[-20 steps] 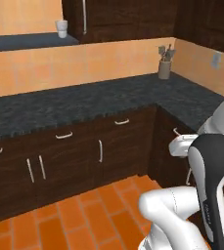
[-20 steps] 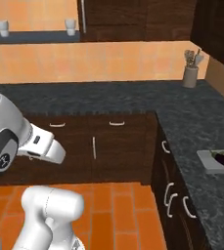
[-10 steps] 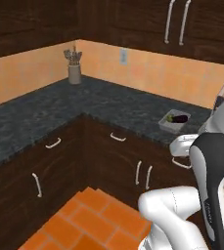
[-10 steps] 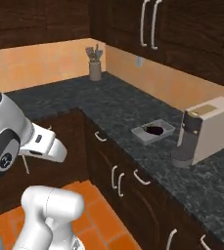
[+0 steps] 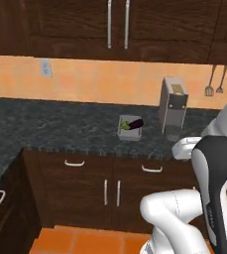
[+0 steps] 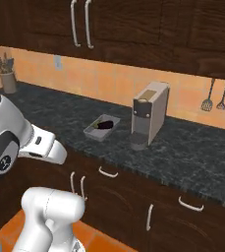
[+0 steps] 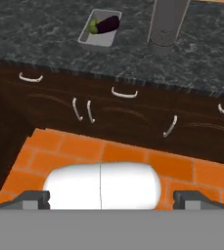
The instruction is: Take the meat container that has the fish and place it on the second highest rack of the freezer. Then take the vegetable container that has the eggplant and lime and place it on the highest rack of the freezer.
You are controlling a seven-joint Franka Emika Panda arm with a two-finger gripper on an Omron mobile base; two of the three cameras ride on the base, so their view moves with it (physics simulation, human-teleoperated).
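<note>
A dark speckled worktop (image 5: 60, 126) is shown running beneath an orange tiled backsplash (image 5: 95, 79), with dark wood upper cabinets (image 5: 135, 25) above and lower cabinets (image 5: 110, 183) below; an orange brick floor (image 7: 133, 161) is seen in the hand view.

One grey vegetable container (image 5: 130, 128) is set on the worktop, well back from the front edge. One eggplant (image 5: 134, 123) is laid in it, and one lime (image 7: 94, 27) is seen beside the eggplant in the hand view. One grey coffee machine (image 5: 173, 106) stands just beside the container, apart from it. One utensil holder (image 6: 8, 78) is placed at the far end of the worktop in the right base view. Three utensils (image 5: 220, 82) are hung on the backsplash, and one wall outlet (image 5: 46, 68) is fixed there.

Compared with half a second earlier, the whole scene is shifted in both base views: the camera has moved, and the container and coffee machine are now faced more squarely. The container is not seen to have moved on the worktop.

The gripper (image 7: 111, 197) is held high over the floor, before the cabinet fronts; the jaws are spread wide and nothing is held. Bare worktop is left on the container's outlet side and before it; the coffee machine bounds the other side.
</note>
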